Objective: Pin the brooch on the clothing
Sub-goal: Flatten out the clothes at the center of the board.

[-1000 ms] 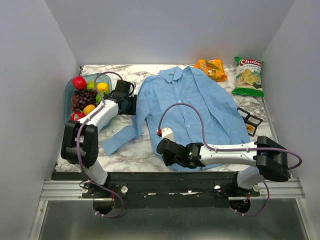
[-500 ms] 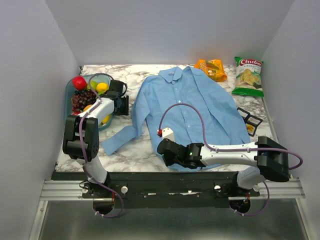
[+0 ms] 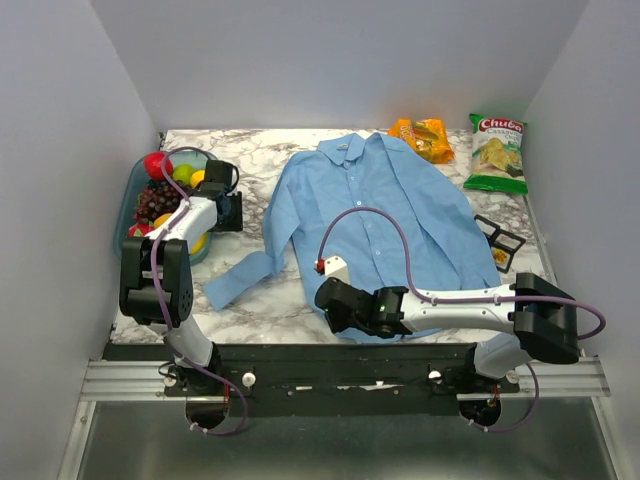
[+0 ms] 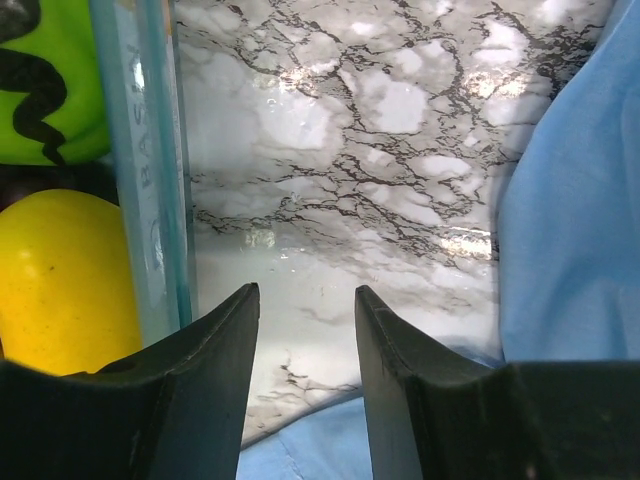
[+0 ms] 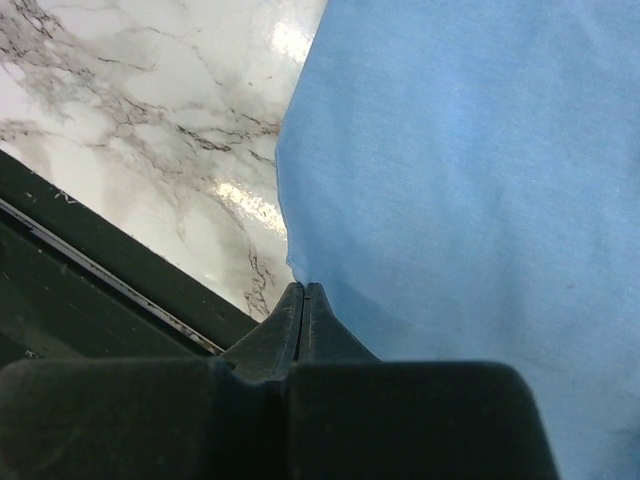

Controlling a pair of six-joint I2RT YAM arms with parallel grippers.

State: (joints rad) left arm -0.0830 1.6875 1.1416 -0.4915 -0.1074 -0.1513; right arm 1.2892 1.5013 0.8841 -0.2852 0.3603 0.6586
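Note:
The clothing, a light blue shirt [image 3: 385, 215], lies flat on the marble table, collar at the far side. My right gripper [image 3: 333, 308] sits at the shirt's near-left hem corner. In the right wrist view it [image 5: 304, 287] is shut, with the corner of the fabric [image 5: 470, 170] meeting its tips. My left gripper [image 3: 234, 212] is open and empty between the shirt's left side and the fruit container. In the left wrist view it [image 4: 305, 290] hangs over bare marble, with shirt cloth [image 4: 570, 220] to its right. A tiny yellowish speck [image 3: 498, 257] in a black tray may be the brooch; it is too small to tell.
A clear container [image 3: 136, 190] of fruit stands at the far left; its wall [image 4: 150, 180] and a lemon [image 4: 60, 280] are close beside my left fingers. Black trays [image 3: 502, 238] lie at the right edge. A green chips bag [image 3: 497, 150] and an orange packet [image 3: 423, 138] lie at the back.
My left gripper has moved left, away from the shirt's side toward the fruit container. My right gripper and the shirt have not moved.

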